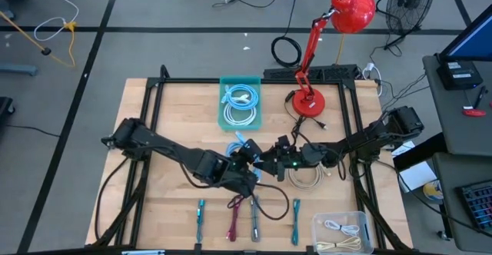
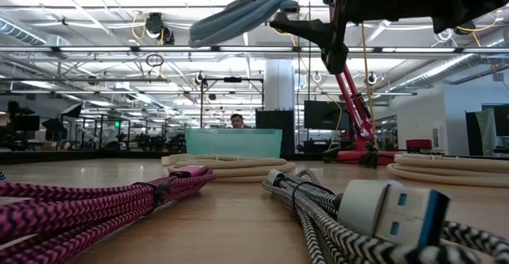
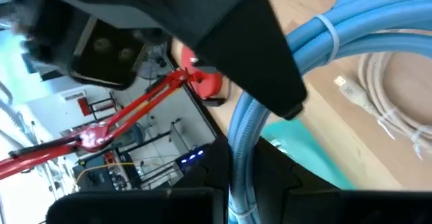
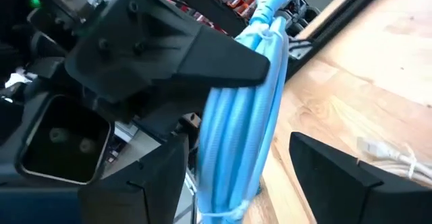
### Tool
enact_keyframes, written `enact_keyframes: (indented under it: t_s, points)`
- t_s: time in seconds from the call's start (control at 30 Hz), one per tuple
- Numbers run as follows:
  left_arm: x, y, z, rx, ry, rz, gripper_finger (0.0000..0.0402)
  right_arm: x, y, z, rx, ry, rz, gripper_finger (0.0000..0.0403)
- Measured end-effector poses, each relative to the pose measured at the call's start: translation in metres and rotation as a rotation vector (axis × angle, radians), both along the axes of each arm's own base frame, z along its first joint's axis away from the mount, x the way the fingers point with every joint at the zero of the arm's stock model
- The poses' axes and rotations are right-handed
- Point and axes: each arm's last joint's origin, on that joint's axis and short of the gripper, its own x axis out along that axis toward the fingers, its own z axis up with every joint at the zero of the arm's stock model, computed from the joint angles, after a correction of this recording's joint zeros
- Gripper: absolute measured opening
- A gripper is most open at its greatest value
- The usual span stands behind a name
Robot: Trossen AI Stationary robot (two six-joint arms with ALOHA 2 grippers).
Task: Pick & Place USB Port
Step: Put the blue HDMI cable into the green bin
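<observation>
- The teal bin (image 1: pixel 241 104) stood at the back of the wooden surface (image 1: pixel 173 117), left of centre, with coiled blue and white cables (image 1: pixel 240 98) inside.
- At the front right corner a clear tub (image 1: pixel 344 231) held pale, cream-coloured cables (image 1: pixel 340 226).
- The left pincer (image 1: pixel 247 160) was above the middle of the surface, closed on a bundle of blue cable (image 1: pixel 239 149); the bundle was raised off the wood, as the low view showed it tilted overhead (image 2: pixel 238 19).
- The right pincer (image 1: pixel 269 161) was just right of it, its fingers (image 4: pixel 344 171) spread wide on either side of the blue bundle (image 4: pixel 243 116), not closed on it.
- The blue bundle was braided, round cord, looped into a long skein and cinched with a white tie (image 3: pixel 329 35).
- A beige coil (image 1: pixel 306 178) lay on the wood below the right pincer, with a white USB plug (image 3: pixel 343 84) at its end.
- Along the front edge lay a row of bundles: teal (image 1: pixel 201 213), magenta braided (image 1: pixel 234 218), black-and-white braided (image 1: pixel 254 218), teal (image 1: pixel 296 218).
- A red desk lamp (image 1: pixel 315 48) with a round base stood at the back right.
</observation>
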Motion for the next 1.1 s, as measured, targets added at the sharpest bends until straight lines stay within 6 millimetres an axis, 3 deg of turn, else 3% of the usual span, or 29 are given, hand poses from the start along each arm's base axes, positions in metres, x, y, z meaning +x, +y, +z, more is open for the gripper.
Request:
enact_keyframes:
  t_s: [0.13, 0.37, 0.6, 0.77, 0.9, 1.0, 1.1]
  points:
    - [0.000, -0.002, 0.000, 0.014, -0.001, -0.014, 0.0033, 0.000, 0.000, 0.000, 0.002, 0.005, 0.004, 0.0203]
    - [-0.001, -0.003, 0.001, 0.033, -0.057, 0.054, 0.0040, 0.000, 0.000, 0.002, -0.036, -0.013, 0.001, 0.0059]
    - [-0.011, -0.016, 0.015, 0.261, -0.268, 0.225, 0.0116, -0.001, 0.002, 0.006, -0.084, -0.043, -0.046, 0.0058]
    - [-0.031, -0.026, 0.048, 0.393, -0.519, 0.393, 0.0122, -0.004, 0.010, -0.009, -0.173, 0.063, -0.069, 0.0058]
    - [-0.051, -0.027, 0.071, 0.184, -0.738, 0.439, 0.0114, -0.006, 0.015, 0.002, -0.203, 0.002, -0.135, 0.0058]
    - [-0.080, -0.020, 0.102, -0.031, -0.971, 0.506, 0.0107, -0.009, 0.024, -0.001, -0.286, 0.005, -0.147, 0.0058]
    - [-0.108, -0.008, 0.124, -0.323, -1.141, 0.547, 0.0100, -0.014, 0.031, 0.011, -0.334, -0.076, -0.200, 0.0058]
